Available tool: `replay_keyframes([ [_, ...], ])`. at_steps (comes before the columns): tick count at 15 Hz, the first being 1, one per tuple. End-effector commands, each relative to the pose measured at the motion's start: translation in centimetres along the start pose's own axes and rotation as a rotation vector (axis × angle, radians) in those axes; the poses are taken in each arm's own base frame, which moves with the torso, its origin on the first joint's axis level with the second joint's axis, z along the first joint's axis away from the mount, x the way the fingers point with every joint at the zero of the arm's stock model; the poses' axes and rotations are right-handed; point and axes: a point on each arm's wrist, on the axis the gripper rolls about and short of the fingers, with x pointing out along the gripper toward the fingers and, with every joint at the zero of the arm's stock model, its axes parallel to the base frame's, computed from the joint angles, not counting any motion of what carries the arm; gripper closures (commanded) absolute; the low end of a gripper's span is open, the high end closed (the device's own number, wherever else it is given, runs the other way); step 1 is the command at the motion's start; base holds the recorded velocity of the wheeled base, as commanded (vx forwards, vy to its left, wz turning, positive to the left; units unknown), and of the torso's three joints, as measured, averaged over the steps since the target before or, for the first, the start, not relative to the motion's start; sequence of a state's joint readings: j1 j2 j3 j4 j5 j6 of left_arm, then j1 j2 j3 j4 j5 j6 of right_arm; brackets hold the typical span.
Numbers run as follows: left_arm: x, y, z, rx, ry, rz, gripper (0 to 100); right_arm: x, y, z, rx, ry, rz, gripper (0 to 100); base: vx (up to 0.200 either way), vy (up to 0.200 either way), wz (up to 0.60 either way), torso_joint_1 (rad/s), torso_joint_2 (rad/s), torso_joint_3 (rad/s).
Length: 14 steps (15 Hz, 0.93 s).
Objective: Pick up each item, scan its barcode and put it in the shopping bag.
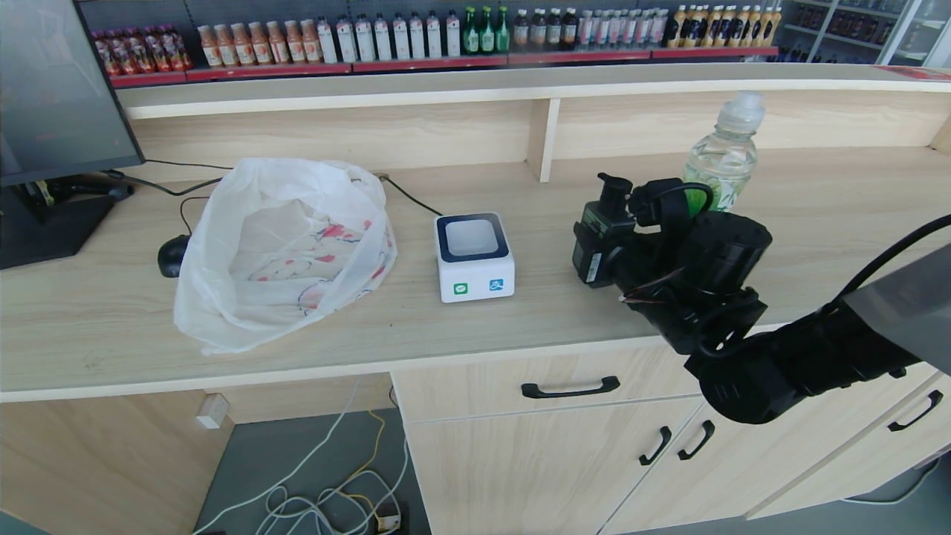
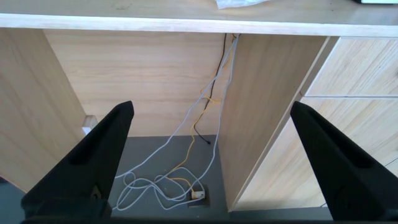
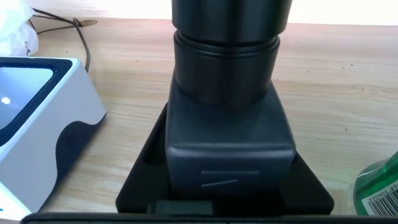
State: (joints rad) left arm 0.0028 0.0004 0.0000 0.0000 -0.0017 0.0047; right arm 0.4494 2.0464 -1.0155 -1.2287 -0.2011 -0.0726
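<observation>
My right gripper (image 1: 617, 260) hovers just above the wooden counter (image 1: 520, 312), to the right of the white scanner box (image 1: 474, 256), and is shut on a black bottle (image 1: 598, 241) with a square body and a round cap. In the right wrist view the black bottle (image 3: 224, 124) stands between the fingers, with the scanner box (image 3: 37, 118) off to one side. A white plastic shopping bag (image 1: 282, 253) lies open to the left of the scanner. My left gripper (image 2: 211, 112) hangs below the counter's edge, open and empty.
A clear water bottle with a green label (image 1: 724, 156) stands behind my right arm, close to the wrist. A black mouse (image 1: 172, 255) and a monitor (image 1: 52, 89) sit at the far left. Cables (image 2: 180, 168) lie on the floor under the counter.
</observation>
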Motion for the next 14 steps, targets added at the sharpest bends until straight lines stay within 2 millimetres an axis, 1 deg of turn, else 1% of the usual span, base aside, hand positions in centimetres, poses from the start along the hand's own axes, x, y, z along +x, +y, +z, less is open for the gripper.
replay_keyframes([
  [1, 0.0, 0.0, 0.0, 0.000, 0.000, 0.000, 0, -0.7, -0.1, 1.1, 0.023, -0.017, -0.015, 100, 0.000, 0.000, 0.00, 0.000, 0.00, 0.000],
  [4, 0.0, 0.0, 0.0, 0.000, 0.000, 0.000, 0, -1.7, -0.4, 1.9, 0.047, -0.030, -0.021, 100, 0.000, 0.000, 0.00, 0.000, 0.00, 0.000],
  [5, 0.0, 0.0, 0.0, 0.000, 0.000, 0.000, 0, -2.5, -0.2, 2.5, 0.050, -0.035, -0.011, 100, 0.000, 0.000, 0.00, 0.000, 0.00, 0.000],
  [6, 0.0, 0.0, 0.0, 0.000, 0.000, 0.000, 0, -2.8, -0.1, 2.7, 0.051, -0.036, -0.008, 100, 0.000, 0.000, 0.00, 0.000, 0.00, 0.000],
  [7, 0.0, 0.0, 0.0, 0.000, 0.000, 0.000, 0, -3.9, 0.0, 3.1, 0.054, -0.033, 0.002, 100, 0.000, 0.000, 0.00, 0.000, 0.00, 0.000],
  [9, 0.0, 0.0, 0.0, 0.000, 0.000, 0.000, 0, -5.2, 0.4, 3.4, 0.063, -0.021, 0.024, 100, 0.000, 0.000, 0.00, 0.000, 0.00, 0.000],
  [11, 0.0, 0.0, 0.0, 0.000, 0.000, 0.000, 0, -7.1, 1.6, 4.3, 0.083, -0.026, 0.075, 100, 0.000, 0.000, 0.00, 0.000, 0.00, 0.000],
  [12, 0.0, 0.0, 0.0, 0.000, 0.000, 0.000, 0, -7.7, 1.8, 4.3, 0.083, -0.018, 0.087, 100, 0.000, 0.000, 0.00, 0.000, 0.00, 0.000],
  [13, 0.0, 0.0, 0.0, 0.000, 0.000, 0.000, 0, -9.1, 2.4, 4.2, 0.085, 0.001, 0.119, 100, 0.000, 0.000, 0.00, 0.000, 0.00, 0.000],
  [14, 0.0, 0.0, 0.0, 0.000, 0.000, 0.000, 0, -10.2, 2.5, 4.2, 0.089, 0.016, 0.136, 100, 0.000, 0.000, 0.00, 0.000, 0.00, 0.000],
])
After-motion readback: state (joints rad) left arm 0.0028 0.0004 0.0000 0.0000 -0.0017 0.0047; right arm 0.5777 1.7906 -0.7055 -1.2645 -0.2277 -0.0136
